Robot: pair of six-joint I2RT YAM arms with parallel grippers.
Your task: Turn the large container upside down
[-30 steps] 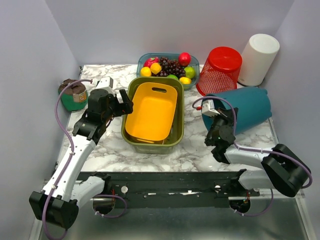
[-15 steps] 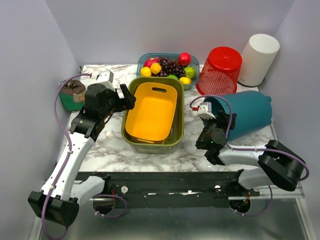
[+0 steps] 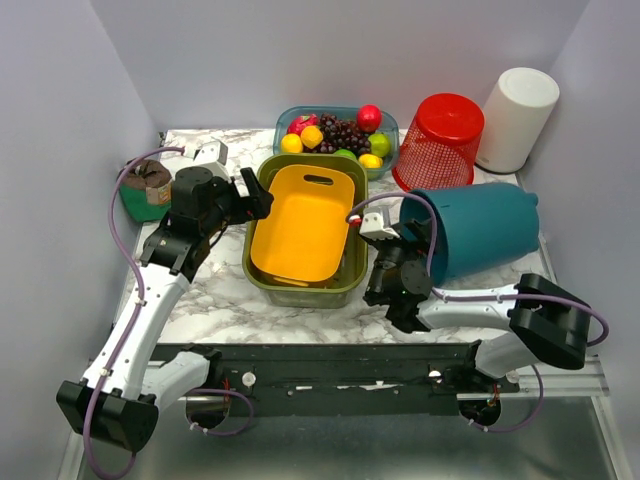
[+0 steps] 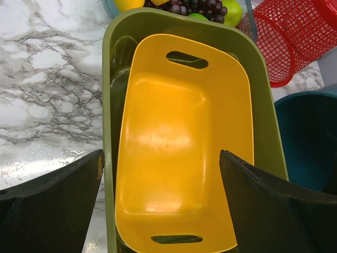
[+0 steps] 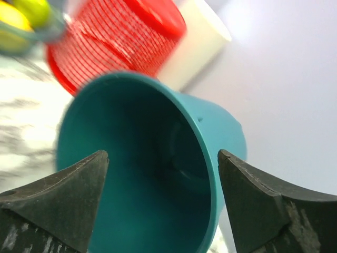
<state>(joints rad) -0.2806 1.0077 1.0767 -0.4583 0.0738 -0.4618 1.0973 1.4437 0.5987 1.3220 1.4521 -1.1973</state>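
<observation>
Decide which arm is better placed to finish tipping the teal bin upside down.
Right. Its open right gripper faces straight into the mouth of the teal bin, which lies on its side on that arm's side. The left gripper, also open, hangs over the yellow tub, farther away.

Place: robot lab test cell. Evid.: plain pale walls on 3 sides, marble-look surface, L arm & R arm bolted to near rail.

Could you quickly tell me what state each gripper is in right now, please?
Left gripper: open, holding nothing, above the yellow tub.
Right gripper: open, holding nothing, facing the mouth of the teal container.
</observation>
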